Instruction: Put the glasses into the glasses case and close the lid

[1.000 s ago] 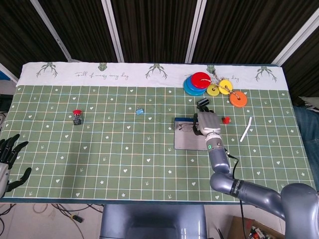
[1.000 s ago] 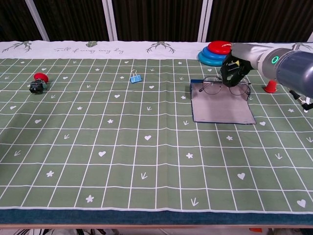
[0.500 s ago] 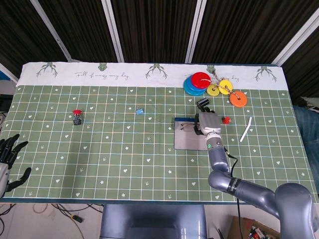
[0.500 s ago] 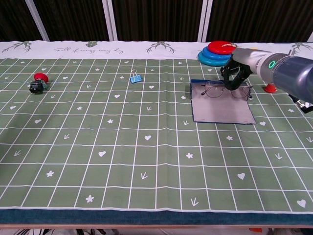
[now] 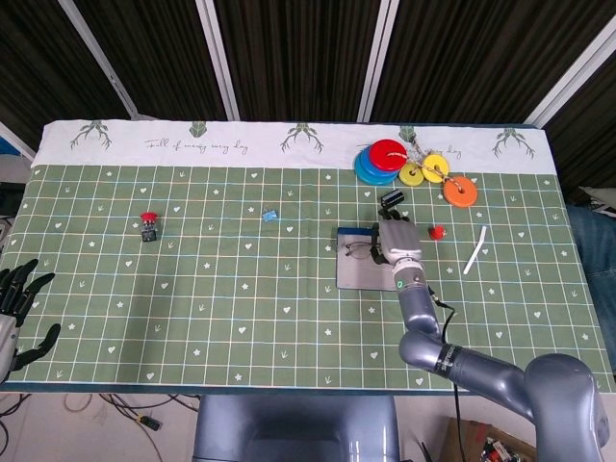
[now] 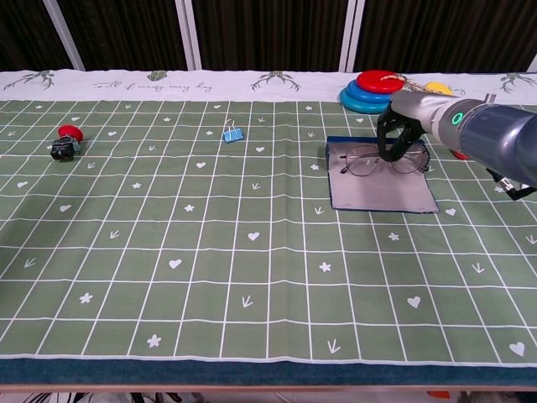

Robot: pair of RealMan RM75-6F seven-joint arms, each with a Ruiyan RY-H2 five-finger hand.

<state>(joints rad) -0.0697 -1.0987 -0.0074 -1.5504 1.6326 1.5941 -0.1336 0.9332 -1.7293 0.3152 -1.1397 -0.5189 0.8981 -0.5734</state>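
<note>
step: seat glasses | thin wire-framed glasses (image 6: 383, 160) on open flat grey glasses case (image 6: 382, 191), 2 o'clock on counter | right robot hand (image 6: 396, 134) pinching their bridge | left robot hand (image 5: 17, 300) spread, idle | advice: lower level, release gently

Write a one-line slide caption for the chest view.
Right hand holds wire-rimmed glasses over the open grey glasses case on the green tablecloth.

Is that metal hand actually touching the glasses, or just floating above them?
Touching. In the chest view, the right hand has its dark fingers curled down onto the top of the glasses, which sit tilted over the open gray glasses case.
</note>
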